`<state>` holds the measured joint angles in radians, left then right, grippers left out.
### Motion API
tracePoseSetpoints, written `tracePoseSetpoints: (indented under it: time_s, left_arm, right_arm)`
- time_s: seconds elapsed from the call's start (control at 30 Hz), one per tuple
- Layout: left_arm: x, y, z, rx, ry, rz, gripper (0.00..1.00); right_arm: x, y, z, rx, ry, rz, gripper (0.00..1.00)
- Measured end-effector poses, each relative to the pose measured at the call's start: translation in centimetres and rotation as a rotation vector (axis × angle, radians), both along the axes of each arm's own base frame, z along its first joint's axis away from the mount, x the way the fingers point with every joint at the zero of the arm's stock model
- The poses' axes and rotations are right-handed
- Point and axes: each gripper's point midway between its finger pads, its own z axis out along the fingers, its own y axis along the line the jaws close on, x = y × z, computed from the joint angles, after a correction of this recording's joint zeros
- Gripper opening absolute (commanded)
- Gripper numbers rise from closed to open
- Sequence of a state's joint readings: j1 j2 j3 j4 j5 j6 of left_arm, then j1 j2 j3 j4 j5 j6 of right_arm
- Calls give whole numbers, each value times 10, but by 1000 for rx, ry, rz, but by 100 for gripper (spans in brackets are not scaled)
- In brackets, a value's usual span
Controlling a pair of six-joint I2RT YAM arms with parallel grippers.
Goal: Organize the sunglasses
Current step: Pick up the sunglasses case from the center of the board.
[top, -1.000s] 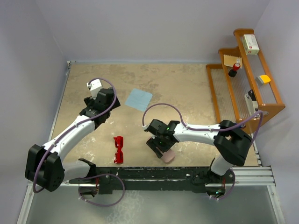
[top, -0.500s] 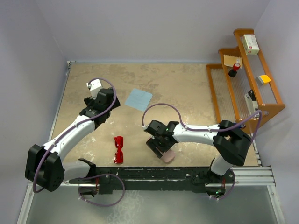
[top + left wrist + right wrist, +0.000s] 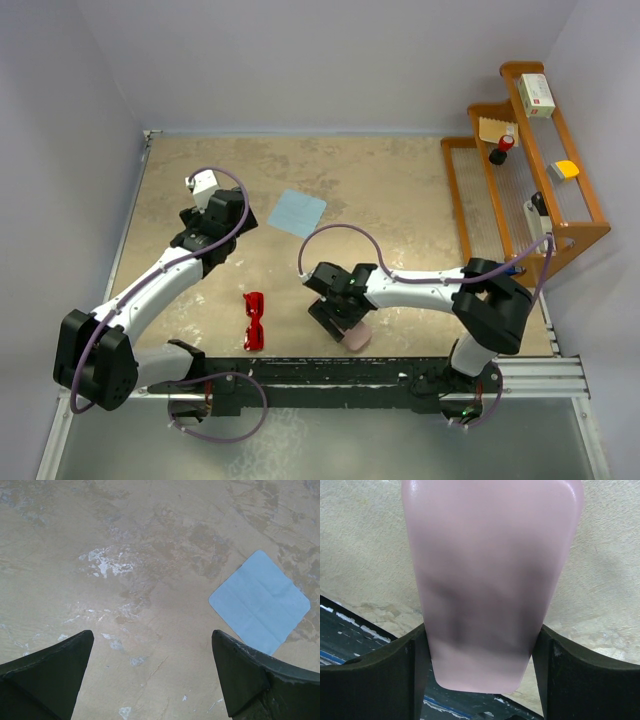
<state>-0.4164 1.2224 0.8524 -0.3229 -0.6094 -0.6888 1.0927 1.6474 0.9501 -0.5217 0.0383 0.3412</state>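
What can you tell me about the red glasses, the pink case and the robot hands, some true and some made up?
1. The right gripper grips the pink case. True.
2. The sunglasses are inside the case. False: they lie on the table, apart from it.
3. The left gripper holds the blue cloth. False: it is open and empty; the cloth lies flat on the table.
4. A wooden rack stands at the table's right side. True.
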Motion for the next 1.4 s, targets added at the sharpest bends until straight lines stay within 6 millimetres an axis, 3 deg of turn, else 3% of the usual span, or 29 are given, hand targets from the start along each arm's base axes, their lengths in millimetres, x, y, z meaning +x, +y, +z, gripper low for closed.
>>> tracePoseSetpoints:
  time_s: [0.2, 0.4, 0.5, 0.6, 0.77, 1.17, 1.27, 1.4]
  left_arm:
    - [0, 0, 0, 0, 0, 0, 100]
    - [0, 0, 0, 0, 0, 0, 100]
    - [0, 0, 0, 0, 0, 0, 100]
    - [0, 0, 0, 0, 0, 0, 100]
    - [0, 0, 0, 0, 1, 0, 98]
    - [0, -1, 0, -3, 1, -4, 97]
    - [0, -2, -1, -7, 3, -9, 97]
    - [1, -5, -1, -19, 4, -23, 100]
  right_arm:
    - [0, 1, -1, -25, -14, -2, 65]
    - [0, 1, -1, -36, -32, 1, 73]
    - [-1, 2, -1, -35, -34, 4, 72]
    - [-2, 3, -1, -34, -36, 6, 57]
    - [-2, 4, -1, -32, -36, 5, 0]
    - [-2, 9, 11, 9, -60, -13, 0]
    - [2, 17, 31, 66, -91, -16, 0]
    - [20, 43, 75, 196, -159, -24, 0]
